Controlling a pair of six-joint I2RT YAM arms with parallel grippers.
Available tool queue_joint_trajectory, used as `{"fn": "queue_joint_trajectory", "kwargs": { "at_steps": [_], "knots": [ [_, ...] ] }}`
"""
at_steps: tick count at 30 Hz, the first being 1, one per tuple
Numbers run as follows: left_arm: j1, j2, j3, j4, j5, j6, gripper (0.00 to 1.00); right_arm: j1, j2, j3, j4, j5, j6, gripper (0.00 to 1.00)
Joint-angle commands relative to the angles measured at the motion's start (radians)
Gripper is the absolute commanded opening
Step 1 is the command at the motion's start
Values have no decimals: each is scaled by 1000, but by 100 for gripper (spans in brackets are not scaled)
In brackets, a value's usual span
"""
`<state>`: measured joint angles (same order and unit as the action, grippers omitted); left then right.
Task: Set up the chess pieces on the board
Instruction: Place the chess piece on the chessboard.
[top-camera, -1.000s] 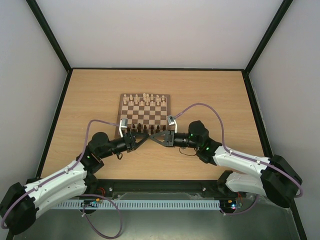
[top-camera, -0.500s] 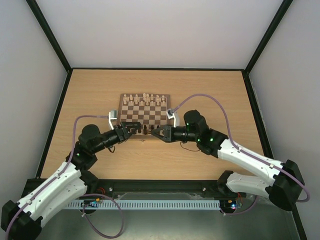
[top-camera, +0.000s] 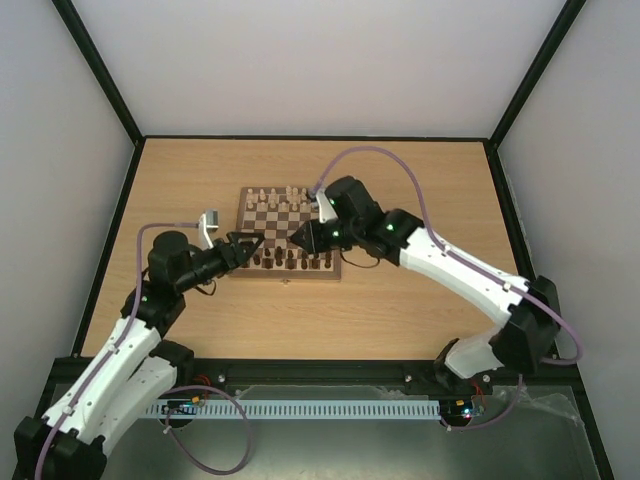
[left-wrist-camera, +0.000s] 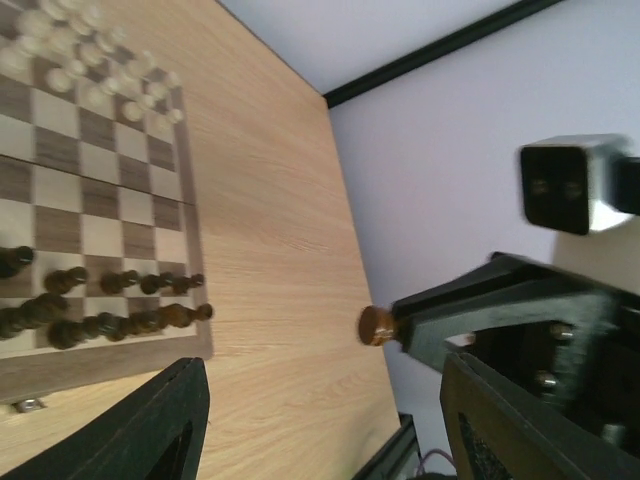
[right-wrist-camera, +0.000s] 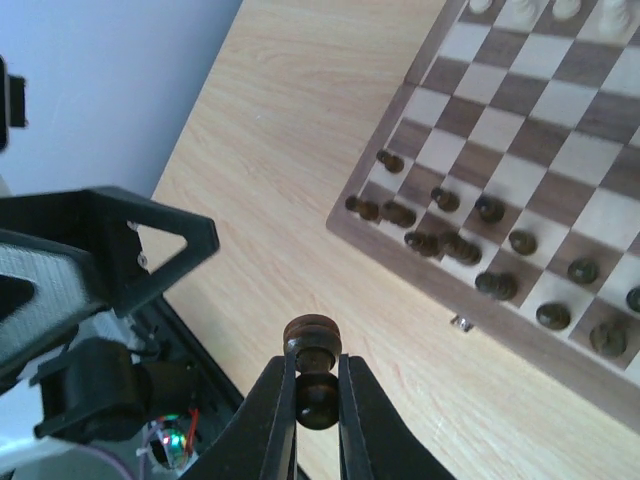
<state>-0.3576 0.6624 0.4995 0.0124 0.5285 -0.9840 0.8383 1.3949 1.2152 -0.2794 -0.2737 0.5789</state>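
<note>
1. Overhead: the board (top-camera: 290, 228) lies mid-worktop (top-camera: 430, 300). The dark pieces (top-camera: 291, 260) stand in rows along its 6 o'clock edge and the cream pieces (top-camera: 285, 196) along its 12 o'clock edge.
2. The left tool (top-camera: 252, 243) sits at the board's 8 o'clock side, its tips at the border. The right tool (top-camera: 300, 238) reaches in from 3 o'clock and hangs over the board's middle. Anything in its tips is too small to make out here.
3. Bare worktop runs wide at 3 and 9 o'clock of the board, out to a black rim (top-camera: 120, 230). A narrower strip lies at 6 o'clock, before the arm bases, and a still narrower one at 12.
4. Left wrist: this tool's two fingers (left-wrist-camera: 160, 425) stand well apart with nothing between them. The board fills 9 to 11 o'clock, with the dark rows nearest the tool and the cream ones far off at 11.
5. At centre right, the right tool's tip comes in from 3 o'clock with a held piece (left-wrist-camera: 377, 325) in it. The piece is clear of both left fingers and off the board's edge.
6. Right wrist: this tool is clamped on the held piece, its round head standing above the tips at 6 o'clock. Behind it is bare worktop.
7. The board's corner, with the dark rows, lies at 1 to 3 o'clock, apart from the held piece. The left tool's black finger shows at 9 o'clock.
</note>
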Motion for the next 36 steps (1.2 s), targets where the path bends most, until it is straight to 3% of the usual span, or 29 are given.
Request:
{"fn": "queue_joint_trajectory", "kwargs": {
  "at_steps": [1,8,12,15,21,36],
  "knots": [
    [62,75,70,-106,49,29,67,-15,112,204,-217,56,-64,2],
    [188,194,288,-466,3,151,67,-18,398,743,-559,132,-103,2],
    [279,225,303,-589,-1,175,67,-19,614,1082,-744,130,-91,2],
    [303,234,299,-659,-9,181,66,-19,735,1237,-821,107,-65,2],
    [305,287,304,-765,-56,244,66,-16,824,1247,-804,89,-19,1],
    [366,313,283,-794,-58,360,66,92,1000,1251,-796,310,-99,1]
  ]
}}
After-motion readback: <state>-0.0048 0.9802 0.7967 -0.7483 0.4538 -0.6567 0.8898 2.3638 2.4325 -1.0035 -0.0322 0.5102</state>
